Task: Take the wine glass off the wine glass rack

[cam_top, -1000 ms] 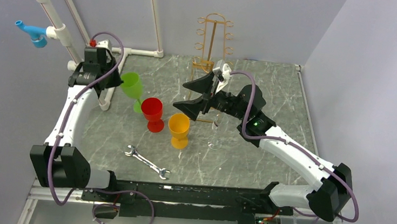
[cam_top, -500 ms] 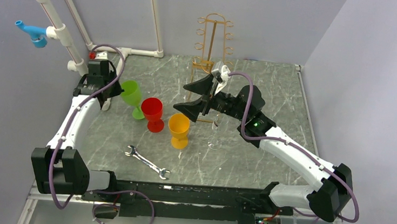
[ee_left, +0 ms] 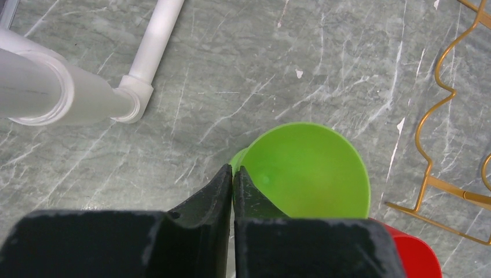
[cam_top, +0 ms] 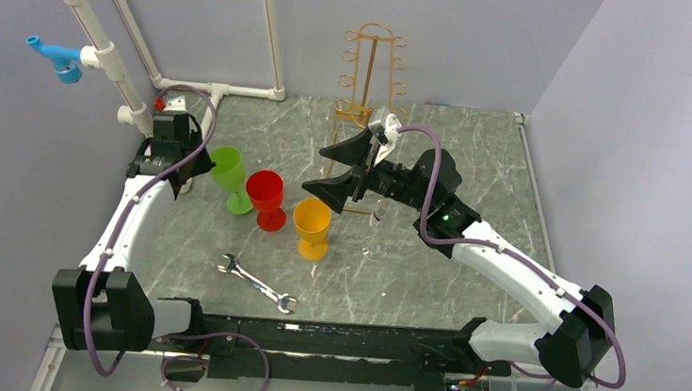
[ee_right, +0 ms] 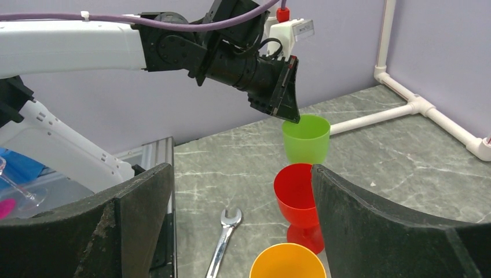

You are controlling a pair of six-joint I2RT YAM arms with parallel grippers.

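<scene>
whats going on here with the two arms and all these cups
The left pincer is closed on the rim of the green goblet, which stands upright beside a red goblet and an orange goblet. The right pincer hangs wide open in front of the gold wine glass rack, holding nothing. A clear wine glass stands on the table under the right arm; no glass shows on the rack.

wine glass rack (cam_top: 372,70) base partly behind right claw (cam_top: 313,166), orange cup (ee_right: 288,262) cut by bottom edge
</scene>
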